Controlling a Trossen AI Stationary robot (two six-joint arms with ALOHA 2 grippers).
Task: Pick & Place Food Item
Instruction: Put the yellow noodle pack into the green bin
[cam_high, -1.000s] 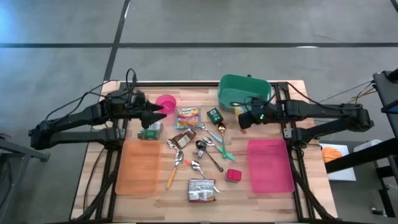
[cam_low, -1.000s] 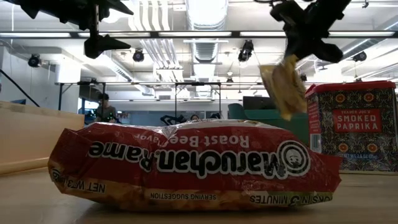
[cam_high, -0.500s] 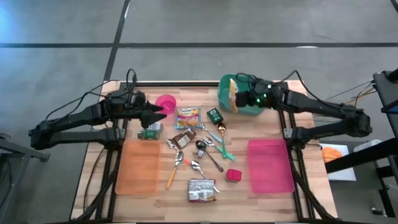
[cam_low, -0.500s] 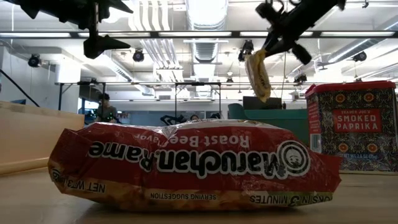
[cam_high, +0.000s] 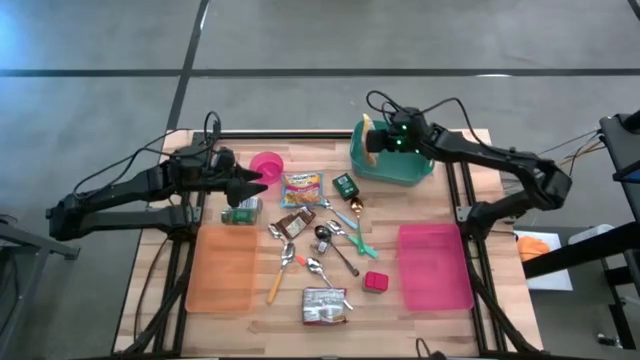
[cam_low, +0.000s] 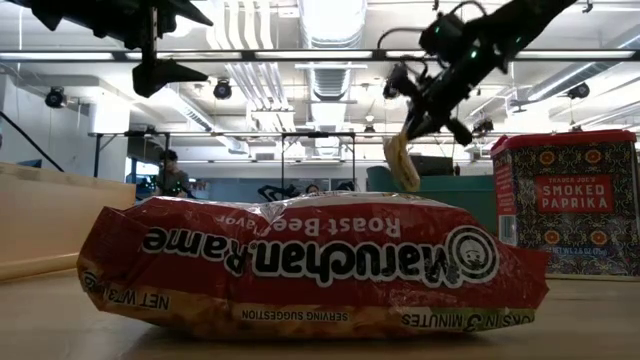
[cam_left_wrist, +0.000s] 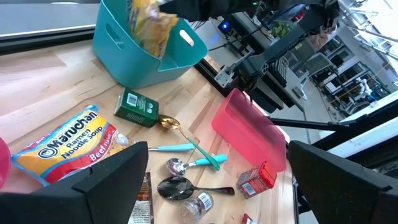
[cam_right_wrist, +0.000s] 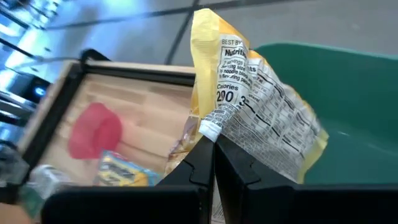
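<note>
You get bright, even light from long ceiling lamps (cam_low: 325, 20) in the low view, which glare white. Shadows on the table (cam_high: 420, 300) are soft. The ramen packet (cam_low: 310, 262) up close looks sharp. The right wrist view is blurry at its far edge.

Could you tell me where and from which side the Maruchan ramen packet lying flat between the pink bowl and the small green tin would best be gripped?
I would take the ramen packet from straight above by one crimped short end: it lies flat on the table, so only a thin edge fits between gripper fingers. Its far side looks least crowded.
</note>
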